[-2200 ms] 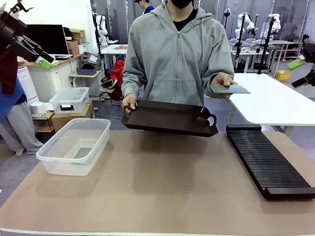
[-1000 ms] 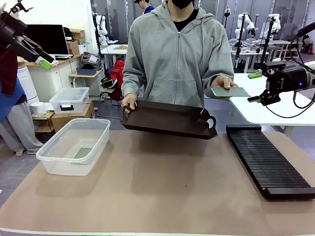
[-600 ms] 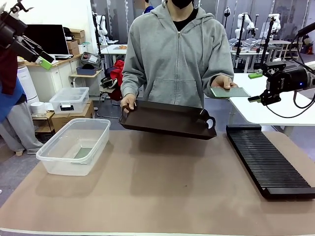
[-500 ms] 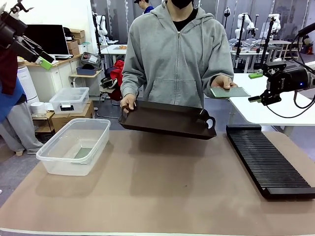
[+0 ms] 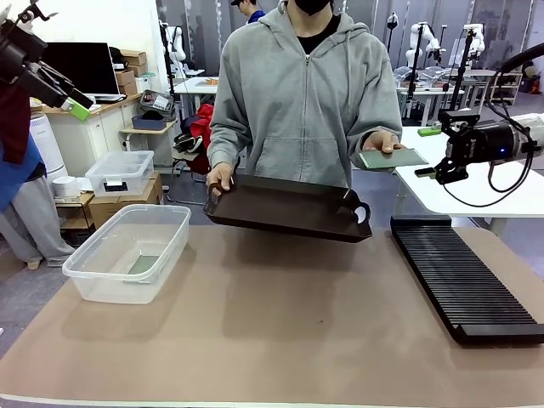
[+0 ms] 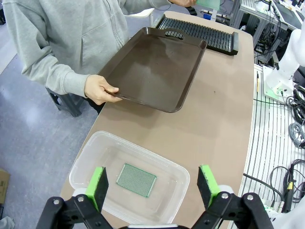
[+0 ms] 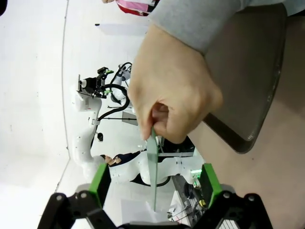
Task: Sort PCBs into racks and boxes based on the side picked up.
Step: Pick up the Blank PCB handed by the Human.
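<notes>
PCBs (image 5: 392, 158) two, rack (image 5: 463, 280) one, box (image 5: 102, 285) one

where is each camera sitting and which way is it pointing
Front: fixed on the robot's side, looking across the table at the person holding a tray and a green board; the open right end effector is by the board's end.
Left wrist: high over the table's left end, looking down into the clear tub holding another board; open left end effector at the bottom.
Right wrist: rolled sideways, facing the person's hand pinching the green board edge-on; own fingers at the bottom.
Shared: all three show the tray.
</notes>
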Controlling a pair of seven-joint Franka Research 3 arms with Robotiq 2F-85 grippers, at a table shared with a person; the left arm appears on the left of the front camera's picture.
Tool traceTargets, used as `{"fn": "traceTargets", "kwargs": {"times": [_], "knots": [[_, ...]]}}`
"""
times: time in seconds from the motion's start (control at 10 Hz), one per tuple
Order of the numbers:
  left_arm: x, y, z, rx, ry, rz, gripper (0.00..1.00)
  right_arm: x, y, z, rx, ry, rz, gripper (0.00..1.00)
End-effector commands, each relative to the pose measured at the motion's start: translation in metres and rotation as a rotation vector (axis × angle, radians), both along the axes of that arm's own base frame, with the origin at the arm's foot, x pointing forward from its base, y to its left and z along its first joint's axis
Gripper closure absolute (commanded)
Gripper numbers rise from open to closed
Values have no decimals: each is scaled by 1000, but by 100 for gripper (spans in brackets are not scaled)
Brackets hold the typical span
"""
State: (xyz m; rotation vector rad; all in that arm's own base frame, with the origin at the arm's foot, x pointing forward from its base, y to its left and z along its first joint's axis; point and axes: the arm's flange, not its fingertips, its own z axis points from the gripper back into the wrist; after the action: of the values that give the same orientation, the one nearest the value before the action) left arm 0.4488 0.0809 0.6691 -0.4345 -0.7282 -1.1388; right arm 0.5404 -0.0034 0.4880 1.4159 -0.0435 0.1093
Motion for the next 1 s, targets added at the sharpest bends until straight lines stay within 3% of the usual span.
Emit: {"fn": "traceTargets", "kwargs": {"times": [0.0,0.3,0.4,0.5,0.6,0.7,0.9], "knots": [[0,0,-1,3,2,1,0,8,3,4,64,-17,30,0],[0,0,-1,3,2,1,0,11,13,2,63,-6,94,0],[0,0,-1,3,2,1,0,12,15,1,61,-57,125,26],[0,0,-1,3,2,1,0,16,14,2,68,-44,147,59],[0,0,-1,3,2,1,0,19,15,0,73,-46,142,84],[0,0,-1,3,2,1,0,19,14,0,70,-43,144,100],[0,0,-1,3,2,1,0,22,15,-1,67,-35,158,100]]}}
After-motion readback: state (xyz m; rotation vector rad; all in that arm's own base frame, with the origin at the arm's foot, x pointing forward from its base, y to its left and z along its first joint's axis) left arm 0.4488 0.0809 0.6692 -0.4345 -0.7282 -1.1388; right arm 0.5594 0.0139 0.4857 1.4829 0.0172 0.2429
